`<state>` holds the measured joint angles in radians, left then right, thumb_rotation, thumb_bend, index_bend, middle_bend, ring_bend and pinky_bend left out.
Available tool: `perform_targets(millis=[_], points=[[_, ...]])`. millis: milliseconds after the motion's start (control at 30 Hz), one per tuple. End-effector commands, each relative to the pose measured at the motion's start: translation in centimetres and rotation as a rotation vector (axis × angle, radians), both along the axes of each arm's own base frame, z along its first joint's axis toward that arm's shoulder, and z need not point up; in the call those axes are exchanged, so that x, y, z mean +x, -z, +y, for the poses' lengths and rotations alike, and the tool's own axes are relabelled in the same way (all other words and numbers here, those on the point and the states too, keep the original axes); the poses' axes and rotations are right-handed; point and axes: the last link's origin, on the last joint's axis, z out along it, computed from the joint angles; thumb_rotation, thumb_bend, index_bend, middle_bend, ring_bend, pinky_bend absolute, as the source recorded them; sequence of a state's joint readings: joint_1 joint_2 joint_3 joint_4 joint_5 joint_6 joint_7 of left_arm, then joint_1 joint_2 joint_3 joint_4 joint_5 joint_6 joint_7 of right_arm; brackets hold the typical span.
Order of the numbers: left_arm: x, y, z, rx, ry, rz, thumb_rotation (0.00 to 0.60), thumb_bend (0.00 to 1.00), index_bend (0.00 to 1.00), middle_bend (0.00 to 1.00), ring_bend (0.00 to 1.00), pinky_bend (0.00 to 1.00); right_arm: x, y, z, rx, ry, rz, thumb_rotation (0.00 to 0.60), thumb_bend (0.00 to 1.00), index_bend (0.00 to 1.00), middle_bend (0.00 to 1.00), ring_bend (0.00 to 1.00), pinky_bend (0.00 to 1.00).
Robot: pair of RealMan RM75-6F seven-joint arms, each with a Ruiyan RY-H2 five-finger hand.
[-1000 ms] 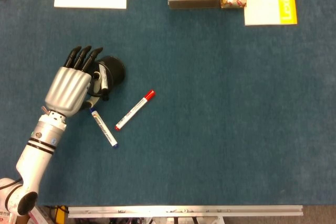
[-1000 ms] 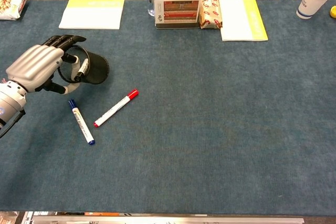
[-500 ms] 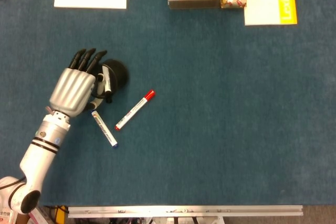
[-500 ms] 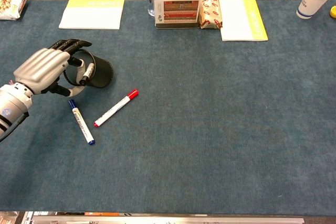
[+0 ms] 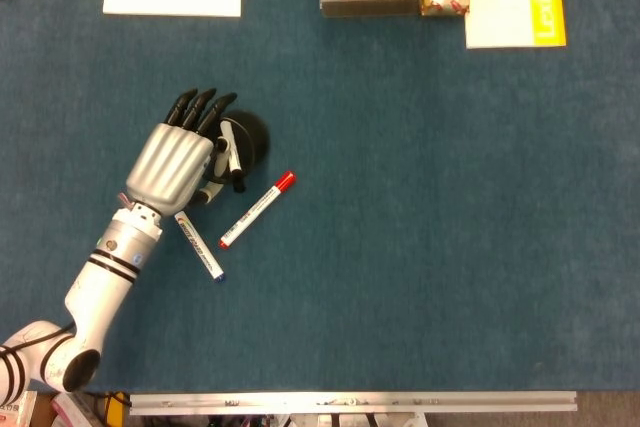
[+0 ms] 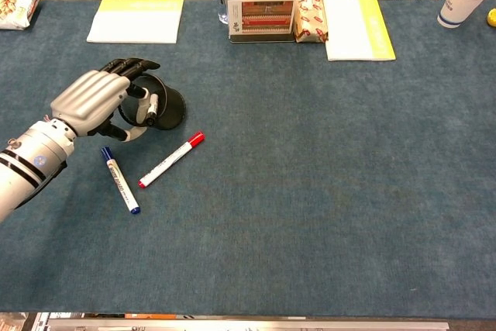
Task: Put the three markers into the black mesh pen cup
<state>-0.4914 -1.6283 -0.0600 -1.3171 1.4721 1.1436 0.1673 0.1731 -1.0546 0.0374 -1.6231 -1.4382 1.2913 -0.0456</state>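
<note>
Our left hand [image 6: 97,102] curls around the black mesh pen cup [image 6: 164,108], steadying it tipped toward us. 1 black marker [image 6: 151,106] sits at its mouth, whether pinched we cannot tell. The red marker [image 6: 171,159] and blue marker [image 6: 120,180] lie close by for easy pickup.

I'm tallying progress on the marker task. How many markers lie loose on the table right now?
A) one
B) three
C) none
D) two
D: only the blue-capped marker and the red-capped marker lie loose on the blue table; a third, black-capped marker sits at the mouth of the pen cup by the left robot hand.

Left hand [image 5: 178,161] looked brushed silver metal w/ matt black fingers. Cup [image 5: 247,140] beside it was matt black; table cloth [image 5: 420,247] blue, felt-like, rough. Markers [image 5: 257,209] near cup: glossy white plastic.
</note>
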Motion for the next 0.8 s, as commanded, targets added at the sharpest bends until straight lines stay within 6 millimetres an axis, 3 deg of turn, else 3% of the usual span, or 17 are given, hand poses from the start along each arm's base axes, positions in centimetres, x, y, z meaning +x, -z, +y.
perform_targets(millis=[33, 267, 433, 600, 800], points=[[0.03, 0.06, -0.04, -0.003, 0.003, 0.001, 0.600, 0.32, 0.65, 0.09, 0.00, 0.07, -0.01, 0.03, -0.01, 0.001, 0.001, 0.001, 0.600, 0.00, 0.10, 0.19, 0.11, 0.41], [0.38, -0.09, 0.04, -0.004, 0.016, -0.015, 0.600, 0.31, 0.31, 0.08, 0.00, 0.07, -0.06, 0.20, -0.02, 0.007, 0.006, 0.003, 0.600, 0.00, 0.10, 0.19, 0.11, 0.41], [0.65, -0.15, 0.07, 0.003, 0.024, -0.026, 0.600, 0.31, 0.13, 0.07, 0.00, 0.07, -0.09, 0.26, 0.00, 0.011, 0.008, 0.003, 0.600, 0.00, 0.10, 0.19, 0.11, 0.41], [0.88, -0.05, 0.15, 0.011, 0.028, -0.035, 0.600, 0.31, 0.05, 0.06, 0.00, 0.07, -0.07, 0.26, 0.02, 0.010, 0.010, 0.002, 0.600, 0.00, 0.10, 0.19, 0.11, 0.41], [0.87, -0.22, 0.19, 0.022, 0.022, -0.039, 0.600, 0.31, 0.04, 0.06, 0.00, 0.07, -0.06, 0.25, 0.05, 0.010, 0.010, 0.002, 0.600, 0.00, 0.10, 0.19, 0.11, 0.41]])
